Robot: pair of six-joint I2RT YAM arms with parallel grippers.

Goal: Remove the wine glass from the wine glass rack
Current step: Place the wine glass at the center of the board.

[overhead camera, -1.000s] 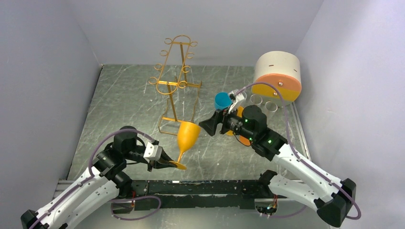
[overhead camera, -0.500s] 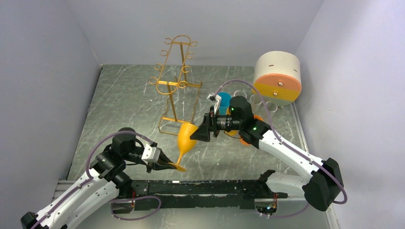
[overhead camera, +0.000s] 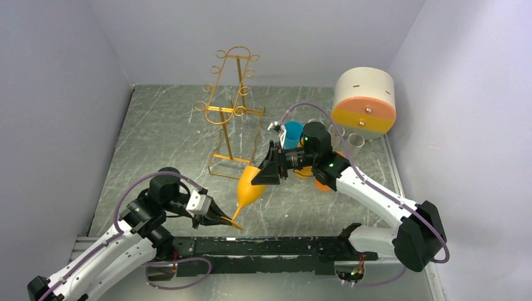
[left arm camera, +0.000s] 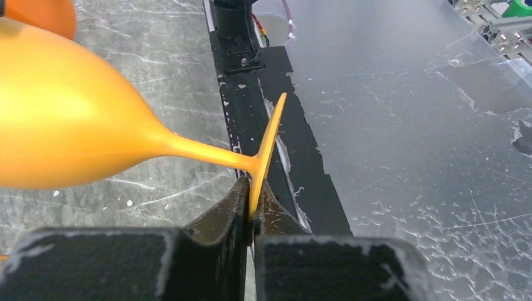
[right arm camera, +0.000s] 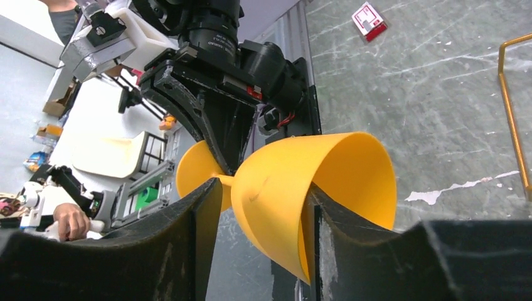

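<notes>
The orange wine glass point(overhead camera: 248, 191) is off the gold wire rack point(overhead camera: 232, 110) and hangs tilted above the table in front of the rack's base. My left gripper point(overhead camera: 227, 219) is shut on the edge of the glass's foot point(left arm camera: 266, 150), the bowl point(left arm camera: 69, 119) pointing away from it. My right gripper point(overhead camera: 265, 174) is open at the bowl's rim. In the right wrist view its jaws straddle the bowl wall point(right arm camera: 282, 200): one finger point(right arm camera: 323, 232) is inside the bowl, the other point(right arm camera: 201, 232) is outside with a gap.
A white and orange cylinder point(overhead camera: 365, 101) stands on the table in the back right corner. A blue cup point(overhead camera: 292, 133), clear cups point(overhead camera: 355, 139) and an orange item point(overhead camera: 322, 185) lie behind the right arm. A black rail point(overhead camera: 270, 246) runs along the near edge.
My right arm swung left and brought its open jaws over the glass's rim. The glass has kept about the same tilt. My left gripper kept its hold on the foot.
</notes>
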